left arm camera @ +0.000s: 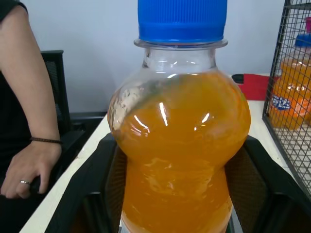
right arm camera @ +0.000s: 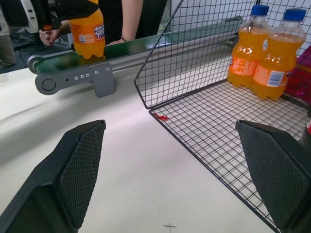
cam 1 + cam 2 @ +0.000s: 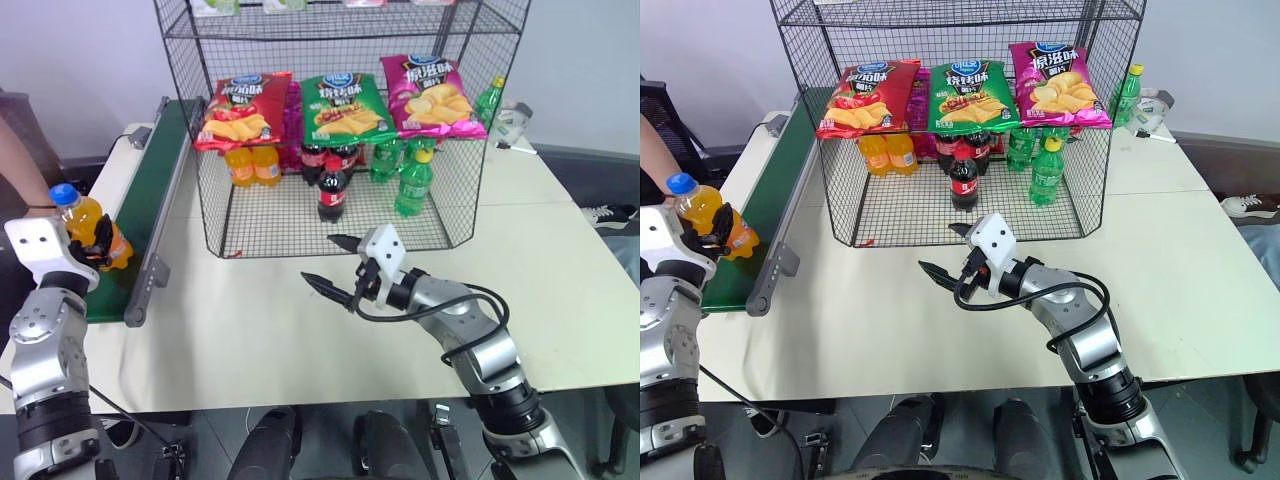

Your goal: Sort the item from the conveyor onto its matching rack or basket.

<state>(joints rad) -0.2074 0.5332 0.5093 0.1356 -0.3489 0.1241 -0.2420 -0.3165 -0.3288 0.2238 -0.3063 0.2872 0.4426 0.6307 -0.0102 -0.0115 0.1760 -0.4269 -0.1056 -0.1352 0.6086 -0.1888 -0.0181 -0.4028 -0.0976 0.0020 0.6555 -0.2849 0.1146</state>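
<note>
Glossy clear plastic bottle (image 1: 180, 145) (ridged cap), black wire-mesh rack (image 3: 340, 215), matt table (image 3: 300, 340)

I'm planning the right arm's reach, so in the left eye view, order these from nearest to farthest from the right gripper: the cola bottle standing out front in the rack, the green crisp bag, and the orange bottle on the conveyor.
From the right gripper:
1. Cola bottle, just beyond, inside the rack.
2. Green crisp bag, higher, on the rack's front.
3. Orange bottle, far to the robot's left on the conveyor, held by the left gripper.
</note>
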